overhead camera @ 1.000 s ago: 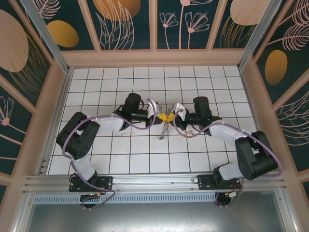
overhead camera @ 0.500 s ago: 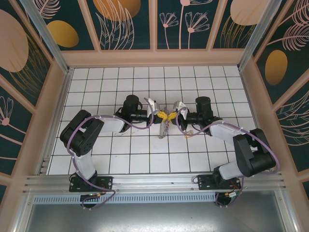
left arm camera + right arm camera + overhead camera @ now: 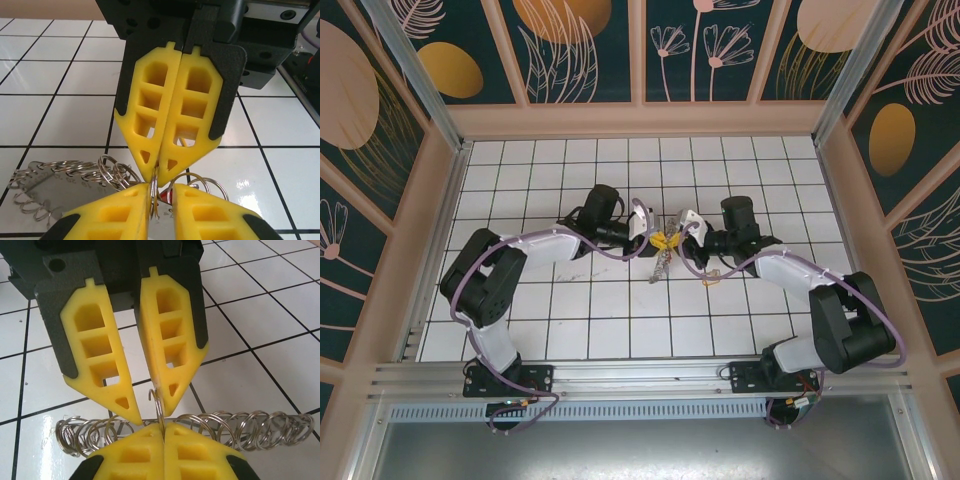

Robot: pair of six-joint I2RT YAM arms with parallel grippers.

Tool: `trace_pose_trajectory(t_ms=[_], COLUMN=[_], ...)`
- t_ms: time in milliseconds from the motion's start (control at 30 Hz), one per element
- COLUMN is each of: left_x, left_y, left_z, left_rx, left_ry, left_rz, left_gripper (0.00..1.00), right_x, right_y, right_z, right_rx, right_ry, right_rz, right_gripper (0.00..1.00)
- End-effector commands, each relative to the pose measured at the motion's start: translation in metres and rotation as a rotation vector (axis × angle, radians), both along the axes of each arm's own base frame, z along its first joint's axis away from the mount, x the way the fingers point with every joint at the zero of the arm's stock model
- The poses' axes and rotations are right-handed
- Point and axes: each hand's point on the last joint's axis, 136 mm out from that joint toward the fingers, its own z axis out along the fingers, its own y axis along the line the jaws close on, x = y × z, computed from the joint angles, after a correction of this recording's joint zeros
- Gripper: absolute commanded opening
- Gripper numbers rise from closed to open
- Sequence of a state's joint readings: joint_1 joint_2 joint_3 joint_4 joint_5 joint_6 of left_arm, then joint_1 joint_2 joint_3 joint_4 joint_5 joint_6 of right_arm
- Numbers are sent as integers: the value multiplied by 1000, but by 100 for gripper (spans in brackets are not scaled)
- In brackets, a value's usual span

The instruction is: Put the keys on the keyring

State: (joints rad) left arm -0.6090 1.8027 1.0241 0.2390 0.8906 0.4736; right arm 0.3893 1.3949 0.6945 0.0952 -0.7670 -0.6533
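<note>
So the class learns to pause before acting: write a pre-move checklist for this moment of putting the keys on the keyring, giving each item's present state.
1. Hold of the right gripper on the ring wire: ok, jaws shut on it.
2. Hold of the left gripper on it: not ok, jaws apart, wire in the gap.
3. The keys, a red bit beside the wire, threaded on: cannot tell.
4. The silver loops held up above the tiled table: ok.
5. Grippers lined up tip to tip: ok.
</note>
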Motion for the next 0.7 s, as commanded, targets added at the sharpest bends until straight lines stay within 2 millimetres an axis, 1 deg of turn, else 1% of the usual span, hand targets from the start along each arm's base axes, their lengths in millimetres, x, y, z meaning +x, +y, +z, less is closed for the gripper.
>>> trace_pose_trajectory(t_ms=[0, 133, 300, 433, 467, 500, 533, 633, 667], left_x=[-4, -2, -1, 1, 1, 0, 1, -1, -3], left_y=[4, 3, 3, 2, 2, 1, 1, 1, 1], left_z=[-3, -1, 8, 12, 12, 13, 14, 19, 22], left_rx=[64, 76, 62, 59, 55, 49, 43, 6, -16], left_ry=[-5, -6, -24, -36, -36, -36, -35, -39, -42], left_rz=[-5, -9, -8, 2, 1, -4, 1, 7, 3], left_gripper=[18, 14, 15, 11, 8, 2, 0, 0, 0], right_x=[3, 2, 3, 1, 1, 0, 0, 1, 1], right_y=[6, 7, 9, 10, 10, 10, 10, 4, 2], right_z=[22, 21, 21, 21, 21, 20, 20, 17, 17], right_rx=[-12, -39, -72, -87, -91, -99, -101, -84, -54], right_ry=[-81, -82, -85, -86, -85, -83, -86, -82, -73], right_rz=[20, 20, 16, 21, 20, 19, 19, 0, -2], right_gripper=[0, 0, 0, 0, 0, 0, 0, 4, 8])
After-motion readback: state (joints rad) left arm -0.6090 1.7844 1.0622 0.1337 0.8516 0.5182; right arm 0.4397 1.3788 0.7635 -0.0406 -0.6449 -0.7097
